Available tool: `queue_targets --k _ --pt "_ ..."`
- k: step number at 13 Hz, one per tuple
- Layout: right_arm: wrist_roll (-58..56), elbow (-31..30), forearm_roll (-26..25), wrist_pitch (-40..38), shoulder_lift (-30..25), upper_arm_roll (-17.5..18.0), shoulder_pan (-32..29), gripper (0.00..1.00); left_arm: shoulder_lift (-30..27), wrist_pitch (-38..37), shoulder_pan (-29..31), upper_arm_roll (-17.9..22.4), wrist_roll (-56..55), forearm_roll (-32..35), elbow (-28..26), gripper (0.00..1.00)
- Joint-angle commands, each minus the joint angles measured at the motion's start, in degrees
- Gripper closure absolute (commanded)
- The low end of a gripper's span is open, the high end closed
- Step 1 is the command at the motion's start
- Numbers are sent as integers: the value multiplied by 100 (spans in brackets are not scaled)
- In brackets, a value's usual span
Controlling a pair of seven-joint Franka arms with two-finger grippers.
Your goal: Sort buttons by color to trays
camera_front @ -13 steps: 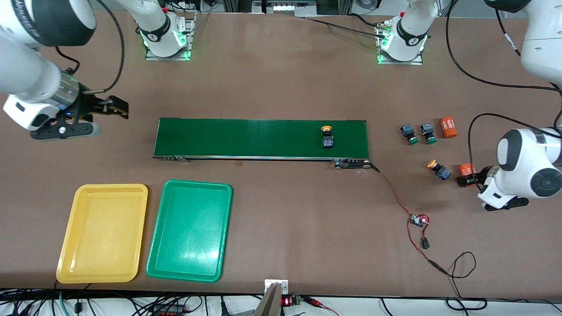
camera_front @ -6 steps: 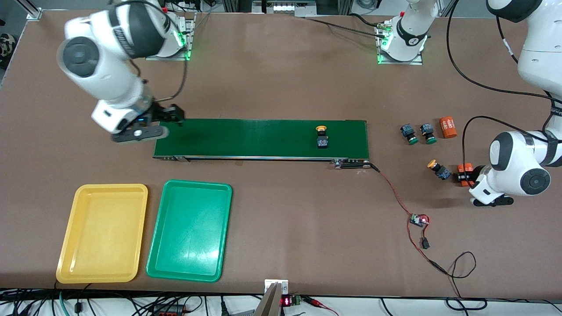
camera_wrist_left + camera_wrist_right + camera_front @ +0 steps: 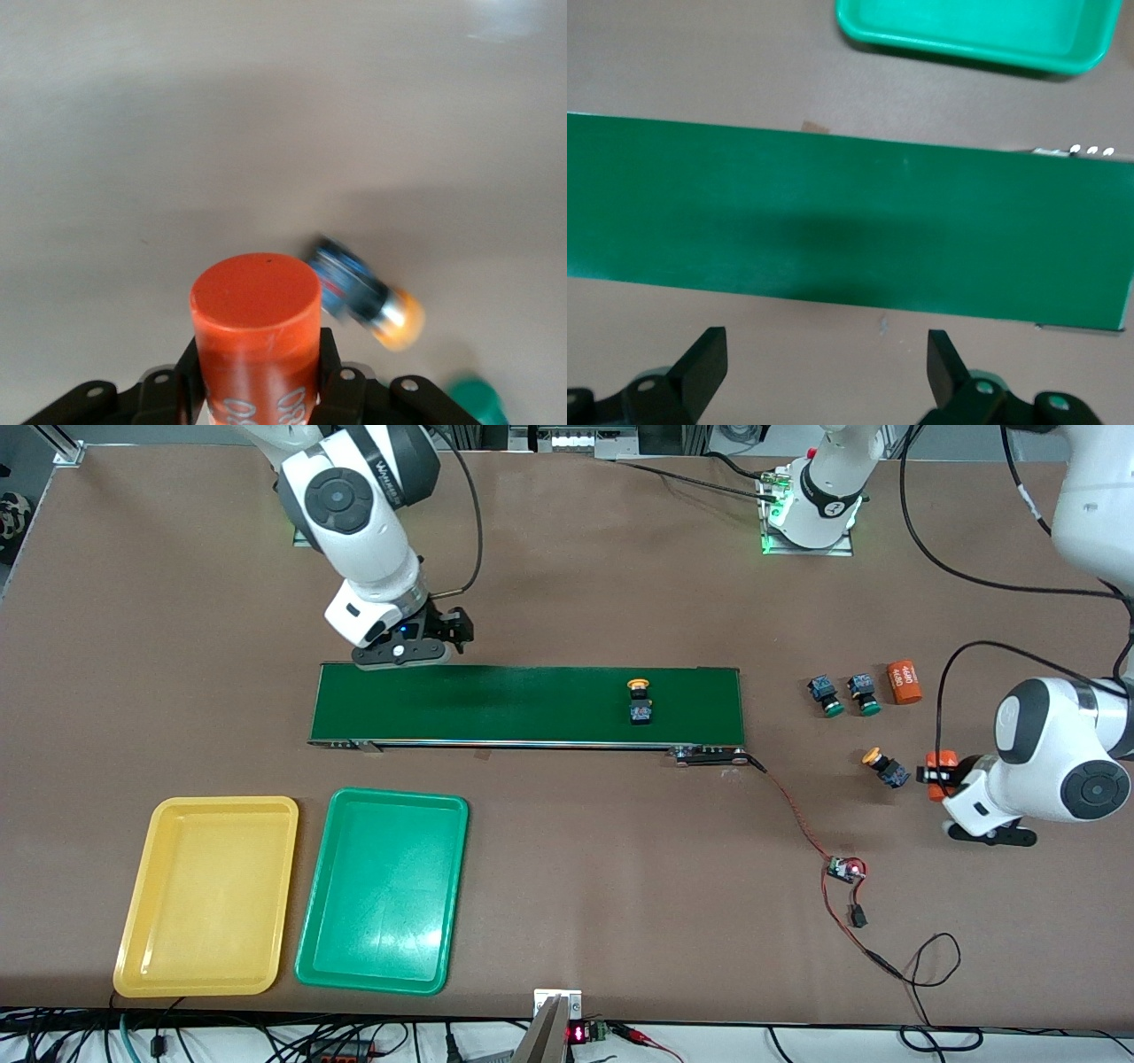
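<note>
While the left tool [image 3: 257,390] grips an orange cylinder [image 3: 255,341] printed with digits, holding it on its side just above the counter [image 3: 567,584] at the left arm's end, the right tool [image 3: 824,363] hangs with its jaws spread wide and nothing between them, over the edge of the dark-green conveyor belt [image 3: 496,704] at the right arm's end. One yellow-capped button [image 3: 638,700] lies on the belt, toward the left arm's end of it. A second yellow-capped button [image 3: 886,766] lies on the counter just beside the held cylinder, apart from it. Two green-capped buttons [image 3: 843,695] lie side by side on the counter, farther from the front camera than that second yellow one, and another orange cylinder [image 3: 904,681] lies just beside them. The yellow tray [image 3: 133,921] and the green tray [image 3: 314,930] sit next to each other, nearer to the front camera than the belt, toward the right arm's end, and neither holds a button.
</note>
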Motion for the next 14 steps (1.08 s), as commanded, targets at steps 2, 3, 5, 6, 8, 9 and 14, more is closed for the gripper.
queue_targets --k 2,3,5,6,8,9,14 --pt "716 89 -59 325 284 -21 342 0 -267 -901 8 -817 2080 54 137 90" --pt "813 247 -172 344 494 -21 404 0 -275 -947 43 -905 2468 54 242 90" --pt "832 380 -357 344 681 -38 396 0 -267 -965 -9 -1282 3530 45 313 90" --pt "823 397 -375 353 690 -56 387 0 -267 -965 -10 -1528 3927 45 296 90" --pt "832 424 -384 353 699 -126 395 0 -267 -1305 17 -1985 4578 45 260 92" --pt "832 433 -375 361 699 -135 387 0 -249 -1369 8 -2170 4782 45 234 92" --pt "832 634 -384 362 813 -144 396 0 -144 -851 -948 -2339 4434 150 6 92"
